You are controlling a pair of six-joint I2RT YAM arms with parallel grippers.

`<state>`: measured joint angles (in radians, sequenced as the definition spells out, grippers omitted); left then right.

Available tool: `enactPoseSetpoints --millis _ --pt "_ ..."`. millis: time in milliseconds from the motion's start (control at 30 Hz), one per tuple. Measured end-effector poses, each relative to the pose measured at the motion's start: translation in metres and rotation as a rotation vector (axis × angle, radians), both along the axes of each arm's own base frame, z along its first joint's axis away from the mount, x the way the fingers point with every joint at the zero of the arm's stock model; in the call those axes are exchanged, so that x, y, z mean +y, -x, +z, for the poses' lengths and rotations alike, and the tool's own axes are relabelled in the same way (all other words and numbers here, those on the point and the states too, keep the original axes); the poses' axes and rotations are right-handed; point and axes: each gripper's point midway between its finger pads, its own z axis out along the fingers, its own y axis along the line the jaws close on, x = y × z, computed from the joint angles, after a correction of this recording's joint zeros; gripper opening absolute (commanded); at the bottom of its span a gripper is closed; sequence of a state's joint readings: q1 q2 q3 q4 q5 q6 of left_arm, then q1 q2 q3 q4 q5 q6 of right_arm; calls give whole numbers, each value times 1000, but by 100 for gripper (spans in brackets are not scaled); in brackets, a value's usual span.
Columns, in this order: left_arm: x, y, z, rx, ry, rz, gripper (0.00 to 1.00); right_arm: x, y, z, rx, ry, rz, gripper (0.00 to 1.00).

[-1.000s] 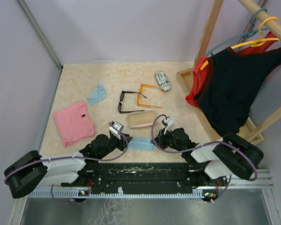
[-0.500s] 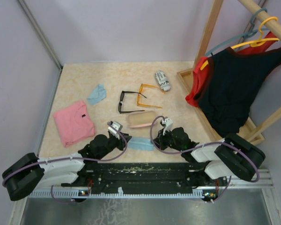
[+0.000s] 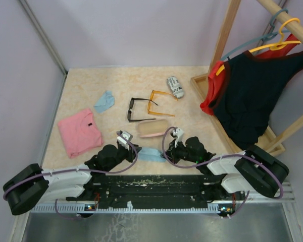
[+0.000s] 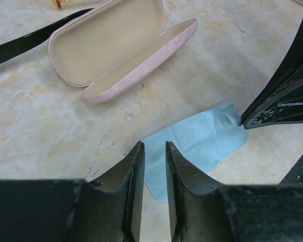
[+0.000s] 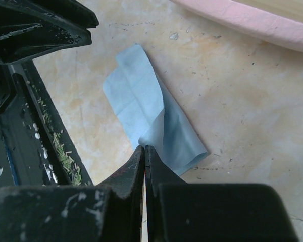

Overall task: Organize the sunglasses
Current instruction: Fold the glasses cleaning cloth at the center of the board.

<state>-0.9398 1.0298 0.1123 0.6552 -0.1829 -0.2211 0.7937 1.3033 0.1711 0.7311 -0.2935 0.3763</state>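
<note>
The black sunglasses lie unfolded near the middle of the surface. The orange sunglasses are just beside them on the right, and both sit just behind the open pink case. Both pairs look light, with thin arms that could bend or snag and lenses that smudge, so the stiffer front frame seems the safest hold. The left hand hangs low over the blue cleaning cloth at the near edge, its fingers a narrow gap apart and empty. The right hand is closed tight at the cloth's edge; whether it pinches the fabric I cannot tell.
</note>
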Motion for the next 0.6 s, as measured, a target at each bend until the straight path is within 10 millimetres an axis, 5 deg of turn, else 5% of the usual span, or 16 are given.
enactPoseSetpoints --millis 600 --pt "3 -2 0 14 6 31 35 -4 21 -16 80 46 74 5"
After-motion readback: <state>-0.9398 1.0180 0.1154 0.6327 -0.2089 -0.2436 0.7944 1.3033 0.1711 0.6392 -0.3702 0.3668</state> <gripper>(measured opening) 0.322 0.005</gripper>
